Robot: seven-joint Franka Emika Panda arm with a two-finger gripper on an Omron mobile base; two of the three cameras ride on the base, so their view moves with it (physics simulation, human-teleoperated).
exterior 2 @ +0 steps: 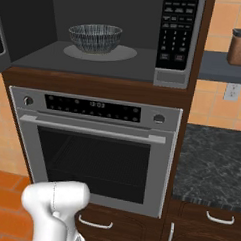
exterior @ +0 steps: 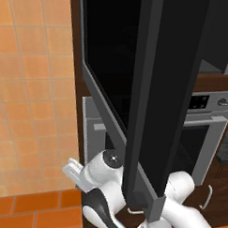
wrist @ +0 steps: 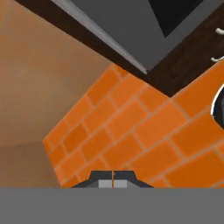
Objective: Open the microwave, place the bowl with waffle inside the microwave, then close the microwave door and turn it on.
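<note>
Gripper (wrist: 113, 183) closed, tips pressed together, holding nothing; below it glossy orange brick-pattern floor tiles (wrist: 131, 131). Microwave door (exterior: 150, 89) stands swung open, flat black glass panel w/ grey edging and thick dark side, seen edge-on in left base view. Microwave (exterior 2: 174, 40) cavity matte grey w/ button panel at right. Round ribbed bowl (exterior 2: 95, 38), dark w/ pale stripes, sits inside on pale round turntable (exterior 2: 123, 54). Contents not discernible. Silver oven (exterior 2: 96, 151) beneath, wood-brown cabinet frame (exterior 2: 190, 126) around both

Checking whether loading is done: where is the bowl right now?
In the right base view the bowl sits on the round plate inside the open microwave, left of its keypad and above the silver oven.
</note>
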